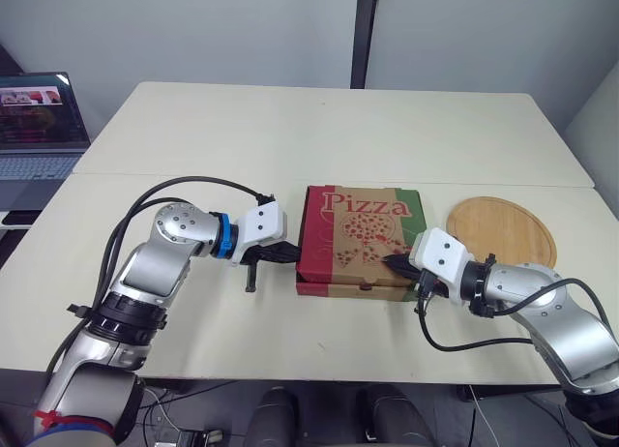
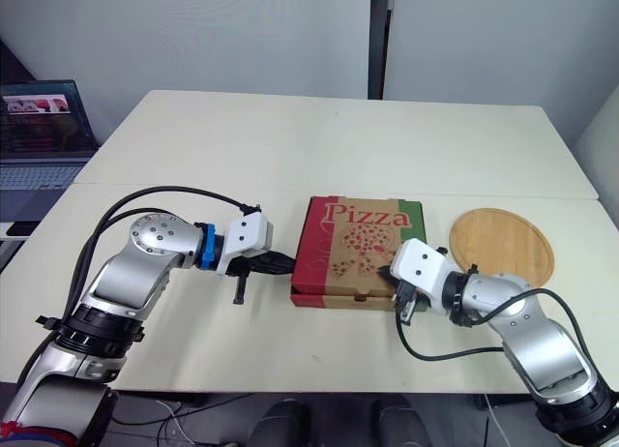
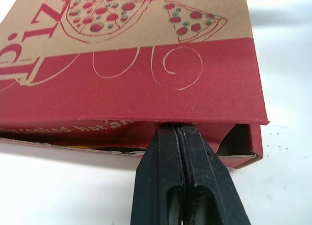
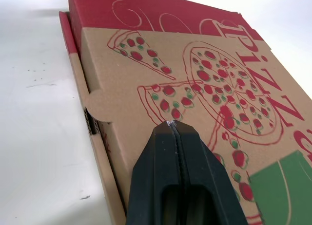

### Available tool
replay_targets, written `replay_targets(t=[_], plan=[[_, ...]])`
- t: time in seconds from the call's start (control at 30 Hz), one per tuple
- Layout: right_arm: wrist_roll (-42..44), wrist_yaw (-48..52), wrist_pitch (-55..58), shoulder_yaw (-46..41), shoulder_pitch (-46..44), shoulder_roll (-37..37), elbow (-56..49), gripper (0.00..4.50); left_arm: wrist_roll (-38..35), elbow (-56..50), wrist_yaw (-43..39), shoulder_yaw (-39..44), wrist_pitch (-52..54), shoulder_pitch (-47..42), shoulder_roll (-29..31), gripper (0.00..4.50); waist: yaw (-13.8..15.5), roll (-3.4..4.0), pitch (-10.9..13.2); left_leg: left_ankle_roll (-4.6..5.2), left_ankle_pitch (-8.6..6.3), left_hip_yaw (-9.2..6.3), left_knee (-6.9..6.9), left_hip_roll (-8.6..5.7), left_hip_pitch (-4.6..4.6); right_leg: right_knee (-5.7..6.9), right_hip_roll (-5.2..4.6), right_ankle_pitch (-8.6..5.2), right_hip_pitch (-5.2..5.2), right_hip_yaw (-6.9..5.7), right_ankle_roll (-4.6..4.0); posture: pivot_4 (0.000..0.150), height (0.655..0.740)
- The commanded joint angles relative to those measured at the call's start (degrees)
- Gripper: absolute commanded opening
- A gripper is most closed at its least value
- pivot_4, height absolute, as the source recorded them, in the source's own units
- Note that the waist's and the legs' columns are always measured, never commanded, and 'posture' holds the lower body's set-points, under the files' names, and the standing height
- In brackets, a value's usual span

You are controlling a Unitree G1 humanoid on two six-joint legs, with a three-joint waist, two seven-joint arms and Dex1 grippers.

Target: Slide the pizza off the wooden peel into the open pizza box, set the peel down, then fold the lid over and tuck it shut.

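Note:
The pizza box (image 1: 360,236) lies on the table with its printed lid folded down over the base. My left gripper (image 1: 290,255) is shut, its tips pressed against the red left side of the box (image 3: 146,98), just under the lid's edge. My right gripper (image 1: 397,262) is also shut and rests on the lid (image 4: 195,88) near its front right corner. The round wooden peel (image 1: 503,229) lies flat on the table right of the box, bare. The pizza is hidden inside the box.
The box sits near the front of a cream table (image 1: 319,128) whose far half is bare. An open laptop (image 1: 39,123) stands off the table's left side. Black cables loop from both arms above the tabletop.

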Motion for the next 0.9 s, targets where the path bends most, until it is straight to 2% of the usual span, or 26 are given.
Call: replay_targets(t=[0.03,0.47,0.73,0.9], plan=[[1.2,1.0,-0.1,-1.9,-1.9,-0.6,-0.3,0.03,-2.2,-1.7,1.1,1.9,0.5,-1.9,-1.0,0.0,0.0,0.0,0.0,0.0,0.0,0.0,0.0,0.0,0.0,0.0,0.0,0.0,0.0,0.0,0.0,0.15,0.74],[1.5,1.7,-0.9,-1.9,-3.3,-1.3,1.4,0.03,-2.4,-2.6,4.2,1.9,-0.2,-0.3,-2.4,0.0,0.0,0.0,0.0,0.0,0.0,-0.01,0.0,0.01,0.01,0.0,0.01,0.0,0.0,-0.01,-0.01,0.15,0.74],[1.7,1.8,-0.7,-1.9,-3.0,-1.6,1.1,0.03,0.9,0.5,0.7,0.3,-5.9,0.1,2.0,0.0,-0.1,0.0,0.0,0.0,0.0,-0.01,-0.01,0.02,0.03,0.0,0.02,0.0,0.0,-0.01,-0.01,0.15,0.74],[1.7,1.7,-0.6,-2.0,-2.9,-1.7,1.0,0.03,-0.2,-1.2,0.2,-0.6,-4.6,0.0,0.7,0.0,-0.1,0.0,0.0,0.0,0.0,0.0,-0.01,0.02,0.02,0.0,0.02,0.0,0.0,0.0,-0.01,0.15,0.74]])
